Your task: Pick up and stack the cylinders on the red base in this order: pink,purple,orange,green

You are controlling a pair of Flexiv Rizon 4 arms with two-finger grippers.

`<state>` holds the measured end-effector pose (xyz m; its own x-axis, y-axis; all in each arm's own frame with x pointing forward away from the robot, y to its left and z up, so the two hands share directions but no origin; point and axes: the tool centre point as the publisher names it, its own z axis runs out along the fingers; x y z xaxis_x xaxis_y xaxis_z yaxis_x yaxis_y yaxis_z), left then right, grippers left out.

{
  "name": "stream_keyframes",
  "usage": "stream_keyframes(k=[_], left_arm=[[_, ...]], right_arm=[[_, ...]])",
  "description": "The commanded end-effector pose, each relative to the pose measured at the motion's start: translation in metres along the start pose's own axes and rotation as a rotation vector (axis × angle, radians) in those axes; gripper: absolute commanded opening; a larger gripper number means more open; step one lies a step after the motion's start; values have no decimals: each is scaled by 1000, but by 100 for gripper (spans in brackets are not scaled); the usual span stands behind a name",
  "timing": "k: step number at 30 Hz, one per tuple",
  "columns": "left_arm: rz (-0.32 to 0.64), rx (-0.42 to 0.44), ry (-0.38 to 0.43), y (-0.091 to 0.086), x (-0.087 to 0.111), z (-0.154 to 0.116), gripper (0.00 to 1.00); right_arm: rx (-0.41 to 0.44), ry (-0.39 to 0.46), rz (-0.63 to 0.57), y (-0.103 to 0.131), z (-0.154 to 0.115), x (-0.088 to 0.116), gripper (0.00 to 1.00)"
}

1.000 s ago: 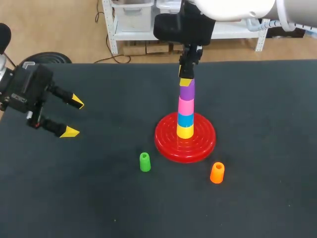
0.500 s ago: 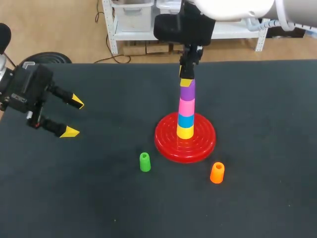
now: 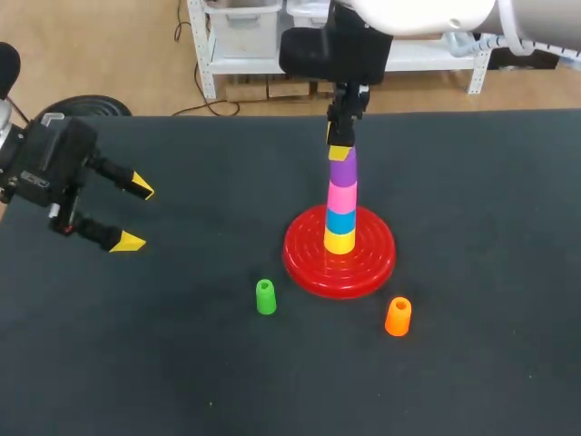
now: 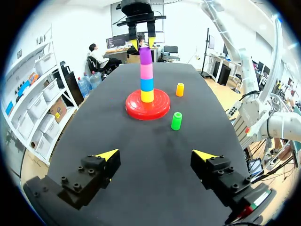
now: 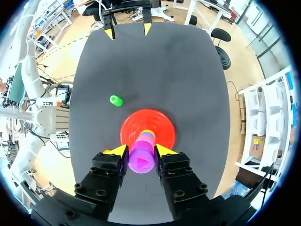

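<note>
Now the right tool stands over the stack and holds the purple narrowly from two sides, with its yellow tips on the upper part of the piece. The purple sits on the pink. Under them are a blue and a yellow piece on the red base. I judge that this is the moment for letting go.

The risk comes from the height of the stack, which is four pieces tall and thin. If the purple is not fully seated on the pink, it may tip off when the fingers open. If one finger leaves later than the other, or the tool goes sideways instead of straight up, it can drag the purple and push the whole column over. A fallen piece could roll, because the surface shows no raised border.

As for room, the orange stands near the base at its right front and the green at its left front. Both are upright and apart from the base, with free surface around them for a grasp from above. The edges are not close to any piece. The left tool hangs wide open over the left part of the surface, well apart from everything, so it blocks no path.
</note>
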<state>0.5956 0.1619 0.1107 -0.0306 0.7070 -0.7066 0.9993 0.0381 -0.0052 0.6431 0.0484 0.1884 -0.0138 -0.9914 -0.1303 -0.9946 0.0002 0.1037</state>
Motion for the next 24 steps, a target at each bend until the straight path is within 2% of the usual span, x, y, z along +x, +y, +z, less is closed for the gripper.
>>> stream_keyframes(k=[1,24], left_arm=[[2,-1,-2,0,1,1,100],[2,-1,-2,0,1,1,100]], right_arm=[[-4,-1,1,1,4,0,0],[33,-44,18,4,14,7,0]])
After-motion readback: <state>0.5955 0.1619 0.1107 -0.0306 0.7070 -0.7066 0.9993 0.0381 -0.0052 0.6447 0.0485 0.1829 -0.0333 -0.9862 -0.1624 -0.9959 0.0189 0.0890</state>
